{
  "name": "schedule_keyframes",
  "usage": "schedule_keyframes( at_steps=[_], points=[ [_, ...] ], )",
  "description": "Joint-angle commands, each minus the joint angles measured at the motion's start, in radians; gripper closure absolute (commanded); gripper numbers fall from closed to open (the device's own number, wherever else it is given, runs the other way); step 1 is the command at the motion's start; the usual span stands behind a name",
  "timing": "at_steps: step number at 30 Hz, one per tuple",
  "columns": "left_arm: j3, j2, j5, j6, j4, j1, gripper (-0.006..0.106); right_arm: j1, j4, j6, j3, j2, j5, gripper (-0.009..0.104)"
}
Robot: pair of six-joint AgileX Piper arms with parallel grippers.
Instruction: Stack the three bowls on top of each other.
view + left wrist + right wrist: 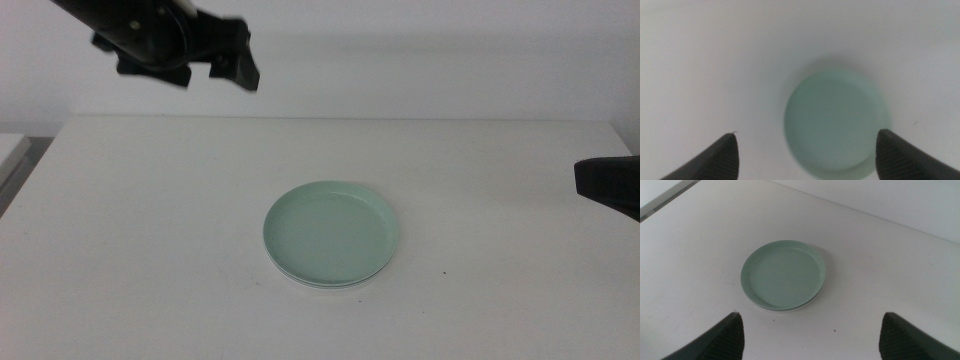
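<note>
Mint green bowl (331, 233) topmost on stack, mid-bench (150, 250) (a pale rim peeking beneath). Left tool (228, 68) raised high, spread wide, empty. Right tool (810, 337) at bench edge, likewise agape, empty.

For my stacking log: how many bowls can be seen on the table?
1 for sure: the green bowl at the table's middle. A pale edge below hints at more, hidden underneath.
</note>
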Motion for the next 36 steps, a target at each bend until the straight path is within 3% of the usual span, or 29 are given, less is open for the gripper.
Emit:
schedule_keyframes(
  at_steps=[1, 6, 12, 16, 27, 29, 30, 36],
  points=[
    [0.074, -0.105, -0.088, -0.03, 0.04, -0.042, 0.007, -0.004, 0.002, -0.011, 0.004, -0.005, -0.009, 0.002],
    [0.26, -0.326, -0.238, -0.071, 0.093, -0.105, 0.007, -0.004, 0.002, -0.011, 0.004, -0.005, -0.009, 0.002],
    [0.352, -0.501, -0.204, -0.08, 0.103, -0.104, 0.007, -0.004, 0.002, -0.011, 0.004, -0.005, -0.009, 0.002],
    [0.352, -0.558, -0.218, -0.071, 0.161, -0.104, 0.007, -0.004, 0.002, -0.011, 0.004, -0.005, -0.009, 0.002],
    [0.352, -0.605, -0.232, -0.071, 0.164, -0.104, 0.007, -0.004, 0.002, -0.011, 0.004, -0.005, -0.009, 0.002],
    [0.352, -0.605, -0.232, -0.071, 0.172, -0.104, 0.007, 0.116, -0.092, -0.004, 0.004, -0.028, -0.034, 0.002],
    [0.352, -0.605, -0.232, -0.071, 0.172, -0.104, 0.007, 0.148, -0.101, -0.004, 0.004, -0.036, -0.036, 0.002],
    [0.352, -0.607, -0.232, -0.071, 0.208, -0.104, 0.007, 0.276, -0.031, -0.004, 0.004, -0.047, -0.036, 0.002]
  ],
)
